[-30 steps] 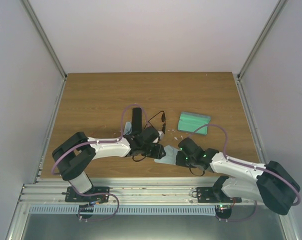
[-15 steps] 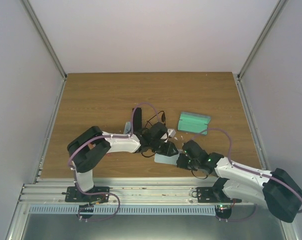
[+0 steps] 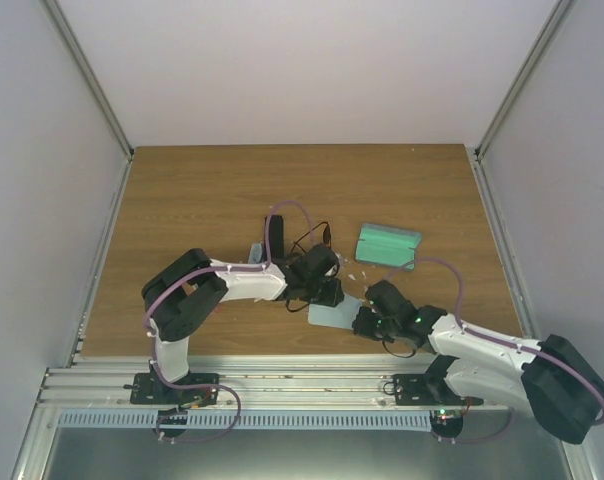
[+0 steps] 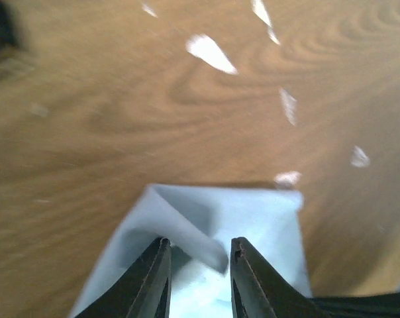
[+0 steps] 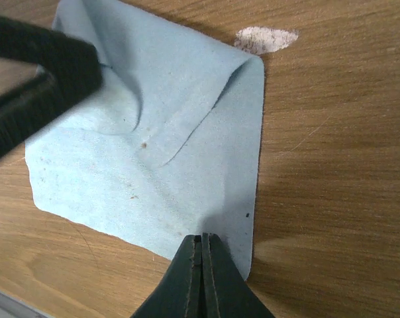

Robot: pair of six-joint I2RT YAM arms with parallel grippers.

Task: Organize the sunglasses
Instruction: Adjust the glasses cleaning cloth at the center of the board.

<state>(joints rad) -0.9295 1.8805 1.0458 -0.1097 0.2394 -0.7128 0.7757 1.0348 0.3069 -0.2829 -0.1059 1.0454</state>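
Note:
The sunglasses (image 3: 315, 236), thin black frame with dark lenses, lie on the wooden table behind my left gripper, beside an oblong black case (image 3: 276, 238). A light blue cloth (image 3: 332, 317) lies on the table between both grippers. My left gripper (image 4: 197, 250) is open and low over the cloth (image 4: 259, 218), a folded flap lying between its jaws. My right gripper (image 5: 202, 240) is shut, its tips resting on the cloth's (image 5: 153, 132) near edge by a corner. The left gripper's finger (image 5: 38, 73) shows at the cloth's far side.
An open green case lies right of the sunglasses. White flecks (image 4: 210, 53) are scattered on the wood near the cloth, one (image 5: 266, 38) just past its corner. Metal rails run along the table's sides.
My left arm has reached right and come down over the blue cloth. The cloth has settled flatter on the table. My right gripper has shifted slightly right.

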